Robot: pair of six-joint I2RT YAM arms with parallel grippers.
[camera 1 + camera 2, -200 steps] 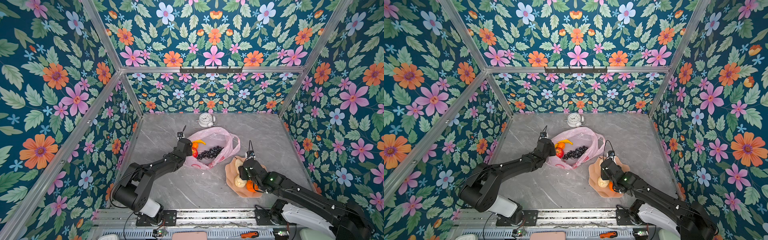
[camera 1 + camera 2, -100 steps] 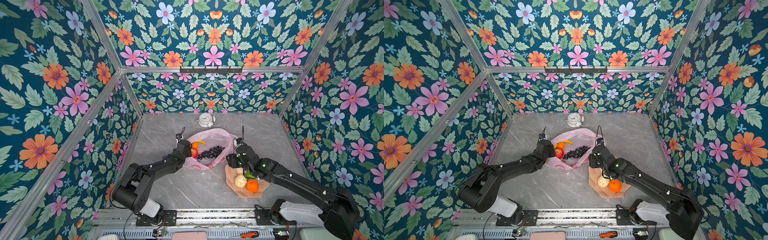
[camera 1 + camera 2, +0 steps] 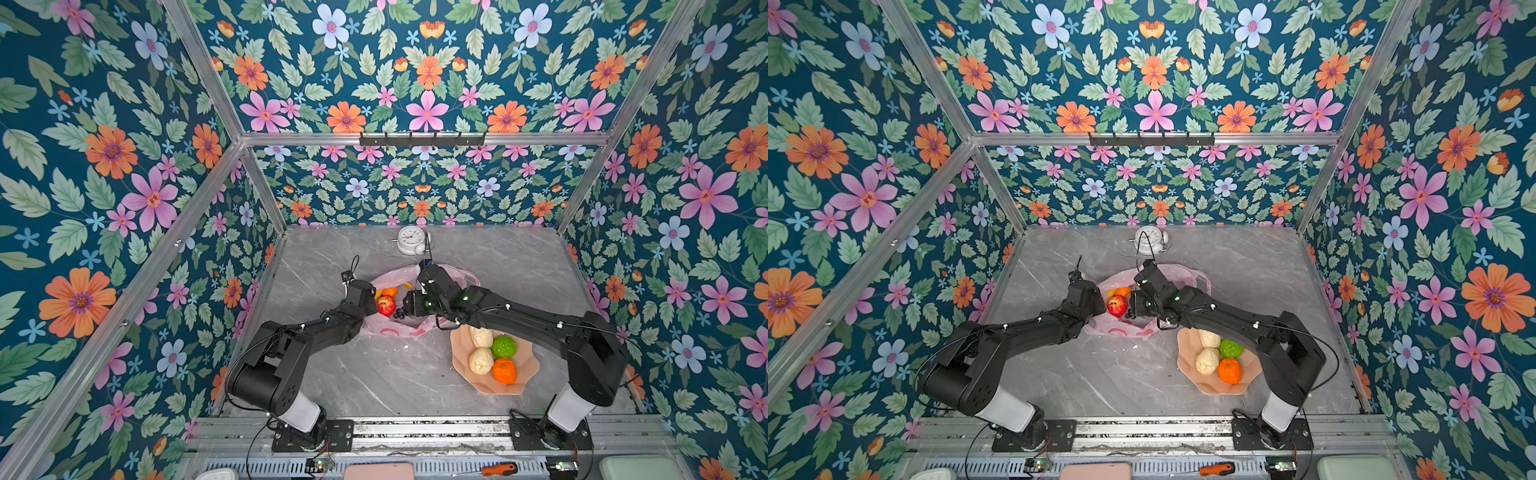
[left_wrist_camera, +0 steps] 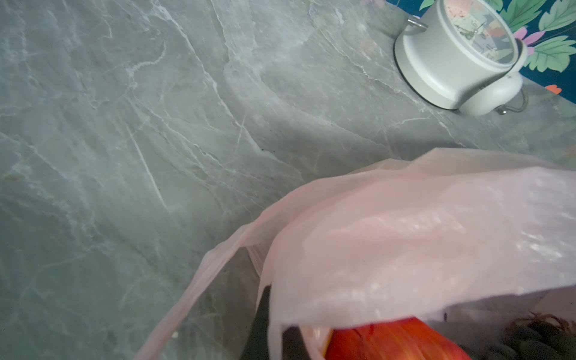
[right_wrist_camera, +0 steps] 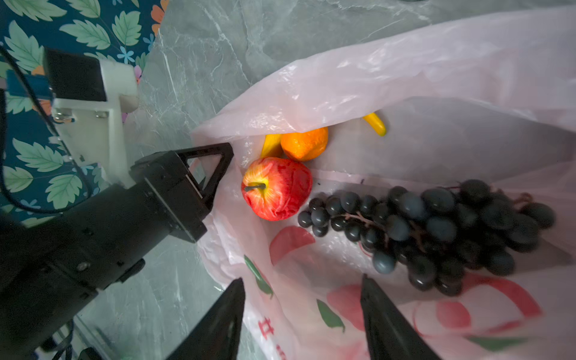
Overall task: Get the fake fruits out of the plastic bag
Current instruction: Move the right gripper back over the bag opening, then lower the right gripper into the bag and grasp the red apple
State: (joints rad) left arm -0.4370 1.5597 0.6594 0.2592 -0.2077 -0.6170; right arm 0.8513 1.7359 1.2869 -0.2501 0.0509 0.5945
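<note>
Where the left gripper meets the plastic bag, just left of centre in both top views, we see its jaws pinched shut on the bag's thin rim. The pink film drapes over them in the left wrist view. The right gripper hangs over the bag's mouth from the right of centre, its jaws spread well apart with nothing between them.

Just past its fingertips, inside the bag, we find the dark grape bunch. Beside that is the red apple, close against an orange and a yellow banana half tucked under the bag's folded edge.

The bag lies on the grey marbled counter in the middle of the frame. Just beside it, toward the lower right, we see the peach dish holding two cream fruits, a bumpy green fruit and a second orange. A white alarm clock stands above the bag in the frame, near the back wall.
</note>
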